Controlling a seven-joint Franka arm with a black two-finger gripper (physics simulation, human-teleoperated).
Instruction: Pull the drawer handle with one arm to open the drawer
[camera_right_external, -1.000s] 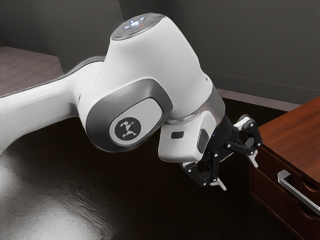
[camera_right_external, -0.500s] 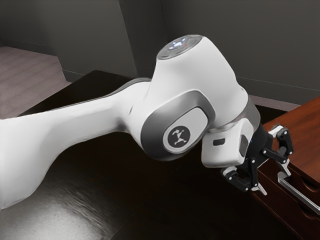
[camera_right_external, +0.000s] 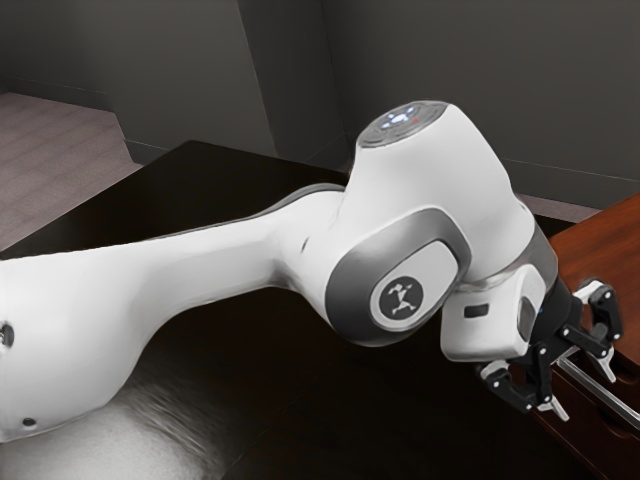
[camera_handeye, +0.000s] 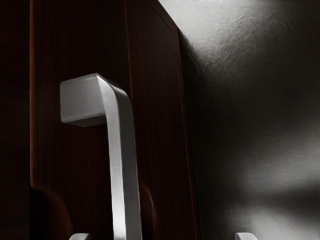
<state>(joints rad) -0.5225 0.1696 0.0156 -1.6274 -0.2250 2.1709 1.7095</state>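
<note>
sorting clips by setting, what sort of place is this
Probably a simulated office or study: a dark-wood drawer cabinet with a silver bar handle, a dark glossy table, and plain grey walls.

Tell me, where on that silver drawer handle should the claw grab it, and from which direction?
Probably the straight bar of the handle, away from its bent corner, coming head-on at the drawer front. The bar is narrow and stands clear of the wood, so fingers can close from both sides. The open gripper is lined up that way.
</note>
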